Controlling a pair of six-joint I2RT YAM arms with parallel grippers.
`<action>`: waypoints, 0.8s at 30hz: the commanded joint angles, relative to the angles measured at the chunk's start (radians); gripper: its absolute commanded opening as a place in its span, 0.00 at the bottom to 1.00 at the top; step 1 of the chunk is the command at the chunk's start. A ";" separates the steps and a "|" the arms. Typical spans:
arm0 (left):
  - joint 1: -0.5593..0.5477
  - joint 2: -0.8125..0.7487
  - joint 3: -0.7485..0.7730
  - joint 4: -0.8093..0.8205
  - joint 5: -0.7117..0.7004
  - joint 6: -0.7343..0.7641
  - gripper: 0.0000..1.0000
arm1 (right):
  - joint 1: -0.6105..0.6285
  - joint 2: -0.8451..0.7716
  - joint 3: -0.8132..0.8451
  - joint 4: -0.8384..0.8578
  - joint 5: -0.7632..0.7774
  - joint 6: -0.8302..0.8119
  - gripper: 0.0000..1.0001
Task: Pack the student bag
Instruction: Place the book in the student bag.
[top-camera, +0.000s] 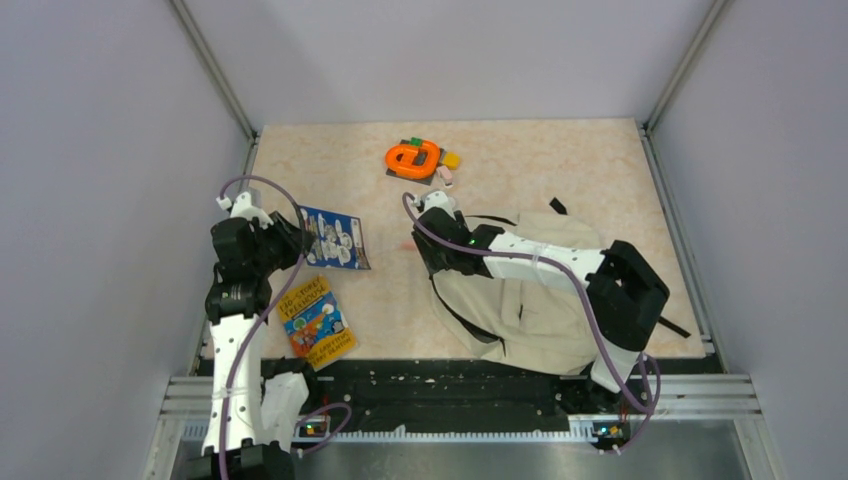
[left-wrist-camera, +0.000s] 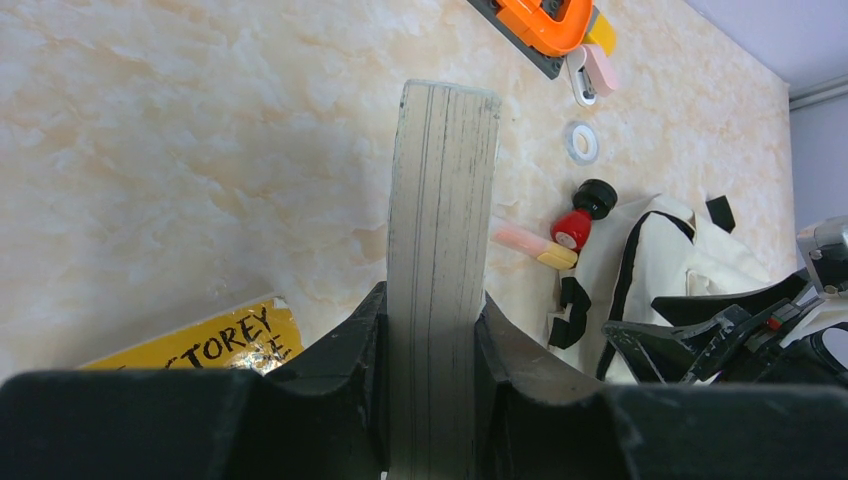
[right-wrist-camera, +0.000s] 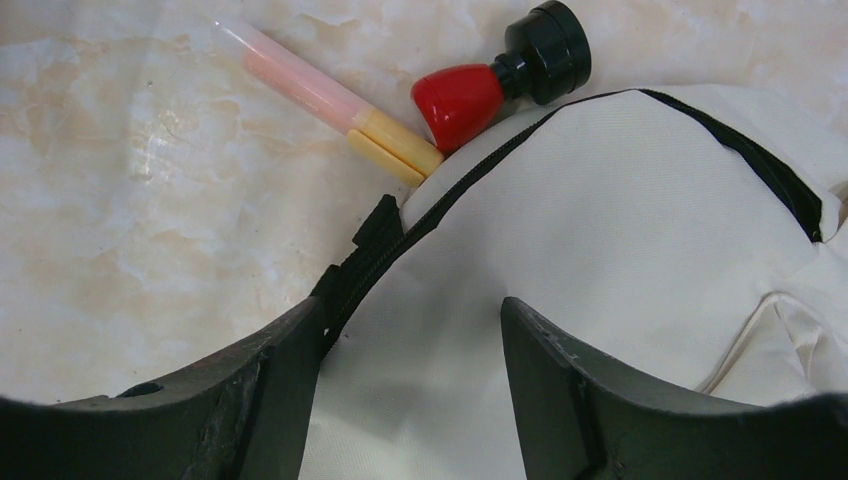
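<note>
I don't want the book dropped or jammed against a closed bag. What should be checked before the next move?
1. Left tool clamped on the book: ok.
2. Right tool open over the student bag: ok.
3. Zipper open for packing: ok, it looks open.
4. Marker and red stamp clear of the bag: not ok, they lie against its edge.
5. Zipper pull between the right tool's fingers: no, only bag fabric.

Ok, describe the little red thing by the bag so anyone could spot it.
Find the big cream bag on the table's right. Along its zippered edge lie two small things. Yours is the stubby red knob with a black round cap, not the long pink-and-yellow tube.
</note>
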 joint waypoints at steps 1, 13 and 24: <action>0.003 -0.032 0.010 0.091 0.012 -0.014 0.00 | 0.011 0.004 0.039 -0.028 0.025 0.000 0.63; 0.003 -0.036 0.006 0.096 0.019 -0.019 0.00 | -0.041 -0.084 -0.015 -0.029 -0.056 0.006 0.25; -0.012 -0.032 -0.015 0.181 0.140 -0.040 0.00 | -0.185 -0.329 -0.138 0.030 -0.246 0.012 0.00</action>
